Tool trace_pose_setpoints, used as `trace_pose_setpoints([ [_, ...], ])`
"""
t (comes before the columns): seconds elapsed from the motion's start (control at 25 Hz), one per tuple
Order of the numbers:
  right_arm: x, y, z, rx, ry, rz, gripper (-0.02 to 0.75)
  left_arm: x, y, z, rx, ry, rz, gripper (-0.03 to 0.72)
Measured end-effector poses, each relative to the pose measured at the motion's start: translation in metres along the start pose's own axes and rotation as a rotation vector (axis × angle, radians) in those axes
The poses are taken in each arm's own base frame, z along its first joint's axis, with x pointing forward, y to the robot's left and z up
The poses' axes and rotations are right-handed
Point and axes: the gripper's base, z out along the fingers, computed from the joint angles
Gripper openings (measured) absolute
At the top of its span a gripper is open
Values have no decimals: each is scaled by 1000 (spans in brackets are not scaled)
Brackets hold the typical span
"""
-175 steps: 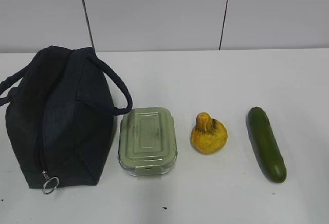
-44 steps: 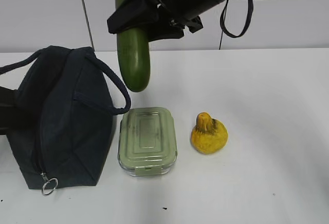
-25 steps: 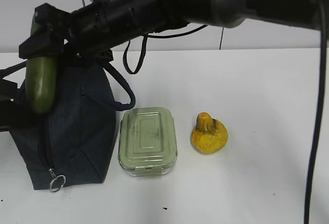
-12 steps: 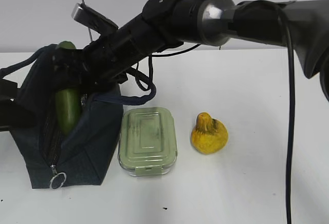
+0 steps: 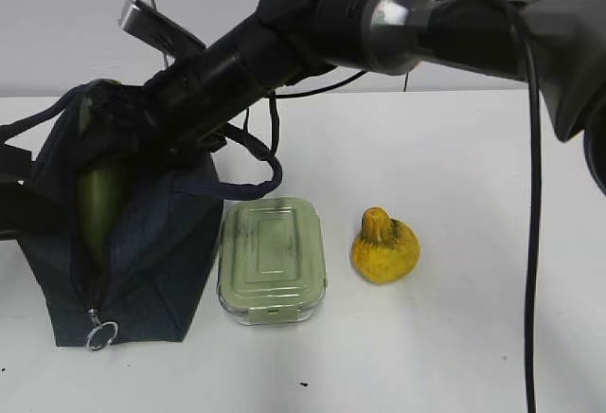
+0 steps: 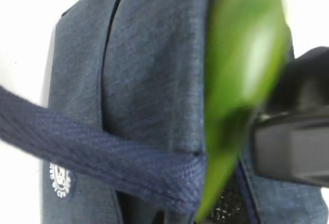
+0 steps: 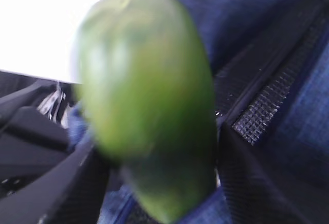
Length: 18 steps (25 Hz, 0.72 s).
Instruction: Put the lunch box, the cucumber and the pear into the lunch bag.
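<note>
The cucumber (image 5: 98,206) stands almost upright in the open top of the bag (image 5: 142,271). Its lower part is down inside the bag. Its top end pokes out above the rim. The right pincer (image 5: 133,124) is right at the top of the cucumber, reaching over from the right side on a long black arm (image 5: 284,34).

In the right wrist view the cucumber (image 7: 149,106) fills the middle, big and blurry, with black pincer parts low on each side of it. The blur hides whether those parts touch it, so I cannot tell if the right pincer is grasping it or has let go.

The left pincer (image 5: 14,195) is at the left edge of the bag, in front of it and partly out of the picture. It is clenched tight. What it pinches cannot be seen. In the left wrist view a bag strap (image 6: 103,160) crosses the picture and the cucumber (image 6: 241,80) is a green blur beside a black block.

The box (image 5: 272,260) lies on the table (image 5: 492,242), just beside the bag on its right. The pear (image 5: 384,247) sits near the box, a bit further right. The ring pull (image 5: 98,335) hangs at the bottom front of the bag. The pincer fingers are hard to make out against the dark bag.
</note>
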Motion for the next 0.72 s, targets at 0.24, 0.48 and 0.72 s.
trace_pose_setpoints([
  [0.24,-16,17,-22,119,70,-88,515,0,0,0,0,0,0,-16],
  [0.48,-29,34,-46,193,96,-148,535,0,0,0,0,0,0,-16],
  [0.72,-47,32,-84,568,33,-182,533,0,0,0,0,0,0,-16],
])
